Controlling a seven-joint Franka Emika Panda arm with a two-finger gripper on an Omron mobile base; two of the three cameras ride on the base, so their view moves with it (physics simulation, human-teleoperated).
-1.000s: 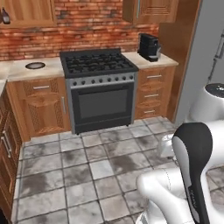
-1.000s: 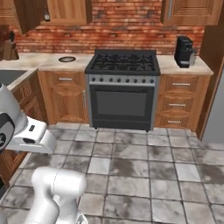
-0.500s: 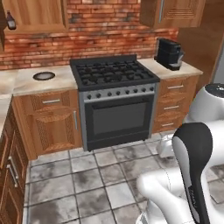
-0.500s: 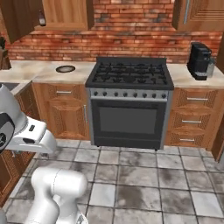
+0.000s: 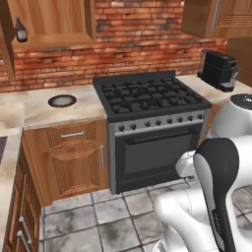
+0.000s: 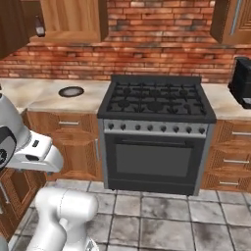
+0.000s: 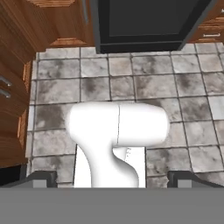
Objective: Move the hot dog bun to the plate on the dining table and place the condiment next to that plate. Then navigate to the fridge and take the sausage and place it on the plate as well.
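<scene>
My gripper (image 7: 114, 180) is open, its two dark fingertips (image 7: 41, 179) far apart with nothing between them. In the hand view it points down at the grey tiled floor (image 7: 131, 83) in front of the oven door. The hot dog bun, the plate, the dining table, the fridge and the sausage are out of view. A small dark bottle (image 5: 20, 29) (image 6: 39, 25) stands on an open wall shelf at the upper left. It is too small to tell whether it is the condiment.
A black gas stove (image 5: 147, 98) (image 6: 157, 103) stands straight ahead between marbled counters (image 5: 44, 110) with wooden drawers. A black coffee machine (image 5: 219, 69) (image 6: 241, 81) sits on the right counter. A small round grey disc (image 5: 62, 101) (image 6: 71, 91) lies left of the stove.
The whole picture has shifted: the base has driven closer to the stove and turned left, so the grey panel at the right edge has left view. The gripper has stayed open.
</scene>
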